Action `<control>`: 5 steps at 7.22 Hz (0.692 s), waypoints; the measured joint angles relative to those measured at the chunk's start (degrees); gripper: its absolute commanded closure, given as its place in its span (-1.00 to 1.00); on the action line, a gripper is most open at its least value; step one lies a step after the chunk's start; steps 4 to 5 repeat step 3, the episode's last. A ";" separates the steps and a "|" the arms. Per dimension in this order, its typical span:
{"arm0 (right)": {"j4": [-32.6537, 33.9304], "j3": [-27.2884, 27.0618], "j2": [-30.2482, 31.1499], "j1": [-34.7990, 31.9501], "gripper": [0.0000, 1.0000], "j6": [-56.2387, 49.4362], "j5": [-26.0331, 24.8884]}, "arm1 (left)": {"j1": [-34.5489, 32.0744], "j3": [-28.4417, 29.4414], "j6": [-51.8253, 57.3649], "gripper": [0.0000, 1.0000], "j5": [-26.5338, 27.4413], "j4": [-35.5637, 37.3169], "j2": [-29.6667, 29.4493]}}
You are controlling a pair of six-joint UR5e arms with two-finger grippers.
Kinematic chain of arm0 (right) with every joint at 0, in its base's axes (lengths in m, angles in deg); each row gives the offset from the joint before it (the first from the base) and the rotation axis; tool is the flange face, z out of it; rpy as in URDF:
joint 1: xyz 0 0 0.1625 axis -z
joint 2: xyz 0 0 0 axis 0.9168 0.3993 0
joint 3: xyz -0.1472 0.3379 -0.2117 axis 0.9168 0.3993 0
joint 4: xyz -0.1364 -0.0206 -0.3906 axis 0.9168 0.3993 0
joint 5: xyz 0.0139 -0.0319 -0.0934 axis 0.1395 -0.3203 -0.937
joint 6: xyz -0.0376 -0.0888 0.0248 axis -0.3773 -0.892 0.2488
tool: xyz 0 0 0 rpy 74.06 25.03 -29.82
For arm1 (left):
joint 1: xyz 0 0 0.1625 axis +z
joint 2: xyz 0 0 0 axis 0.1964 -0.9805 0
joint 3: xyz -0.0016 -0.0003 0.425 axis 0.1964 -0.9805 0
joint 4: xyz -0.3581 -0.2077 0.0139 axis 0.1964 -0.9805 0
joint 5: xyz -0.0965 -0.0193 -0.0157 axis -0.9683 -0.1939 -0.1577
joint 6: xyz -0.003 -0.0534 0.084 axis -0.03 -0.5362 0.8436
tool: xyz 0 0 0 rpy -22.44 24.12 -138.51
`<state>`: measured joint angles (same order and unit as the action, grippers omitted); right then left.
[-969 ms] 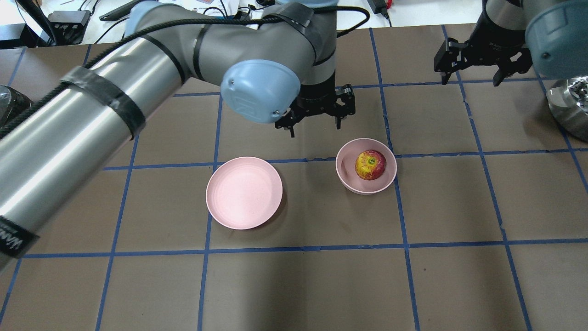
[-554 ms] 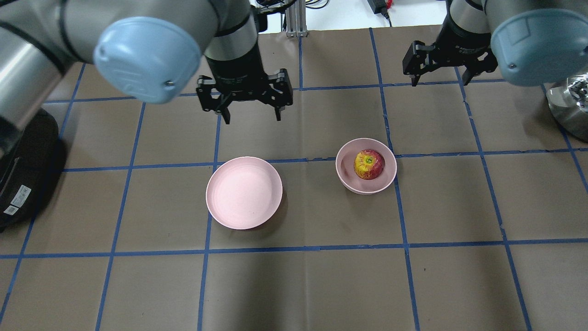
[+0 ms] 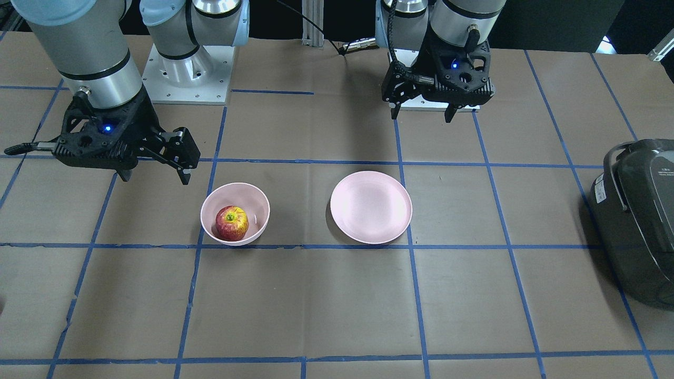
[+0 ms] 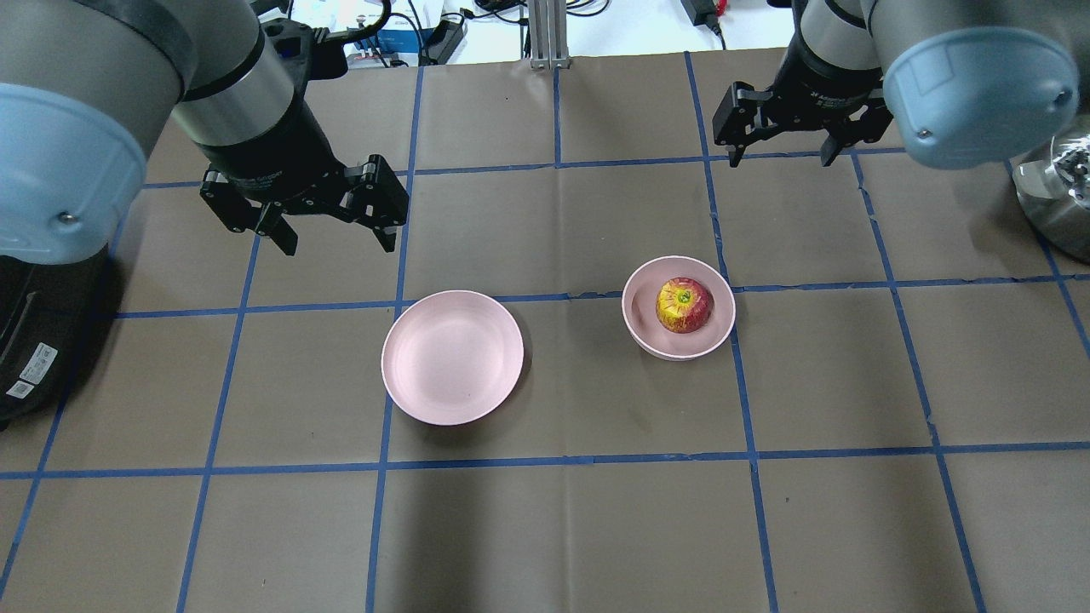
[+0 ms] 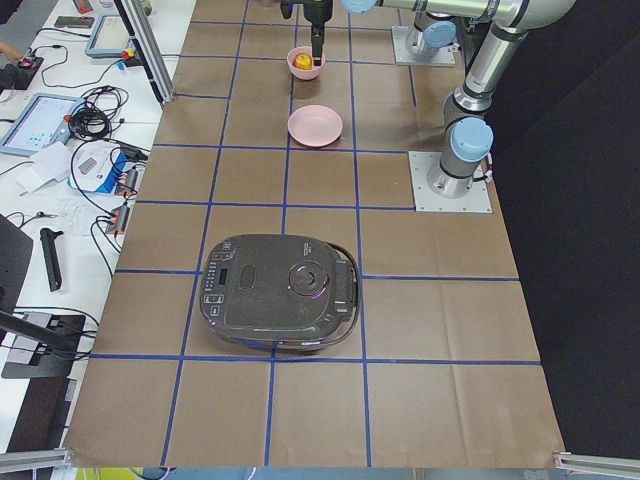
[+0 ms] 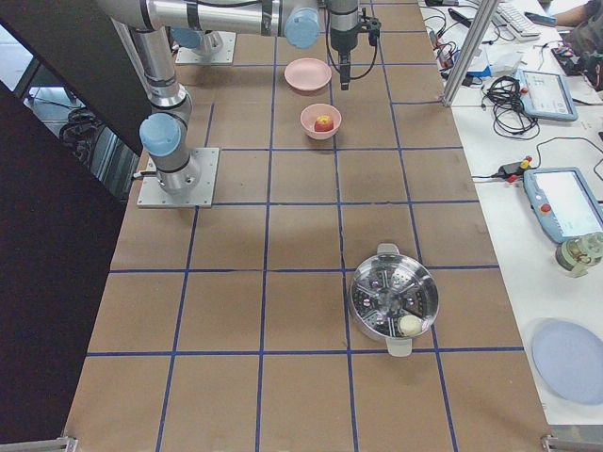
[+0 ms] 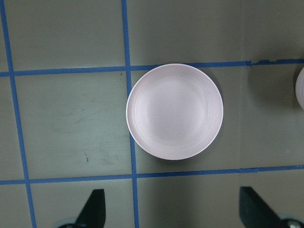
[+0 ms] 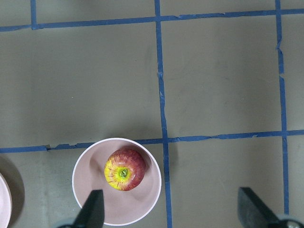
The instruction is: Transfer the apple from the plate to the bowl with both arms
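Note:
The red and yellow apple [image 4: 684, 305] sits in the small pink bowl [image 4: 673, 349], right of centre in the overhead view. The flat pink plate [image 4: 451, 358] lies empty to its left. My left gripper [image 4: 339, 243] is open and empty, hanging above the table beyond the plate's left side. My right gripper [image 4: 780, 156] is open and empty, high beyond the bowl. The left wrist view looks straight down on the plate [image 7: 174, 111]. The right wrist view shows the apple [image 8: 124, 169] in the bowl [image 8: 147, 204].
A black rice cooker [image 4: 34, 340] stands at the table's left end. A steel steamer pot [image 4: 1056, 196] stands at the right end. Blue tape lines grid the brown table. Cables and devices lie past the far edge.
My left arm has swung from just beyond the bowl to the left, past the plate. My right gripper has shifted left. The apple stays in the bowl.

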<state>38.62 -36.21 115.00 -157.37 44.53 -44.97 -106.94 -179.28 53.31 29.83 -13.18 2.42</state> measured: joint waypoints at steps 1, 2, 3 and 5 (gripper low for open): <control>-0.20 0.00 -0.03 -0.01 -1.00 0.17 0.02 | 0.30 0.36 0.34 -1.00 0.00 0.15 -0.19; -0.27 0.05 -0.03 -0.04 -1.00 0.21 0.04 | 0.51 1.12 0.56 -1.00 0.62 0.25 -0.80; -0.35 0.19 0.00 -0.09 -1.00 0.22 0.08 | 0.63 1.75 0.62 -1.00 1.59 0.29 -1.47; -0.35 0.19 0.00 -0.09 -1.00 0.22 0.08 | 0.63 1.75 0.62 -1.00 1.59 0.29 -1.47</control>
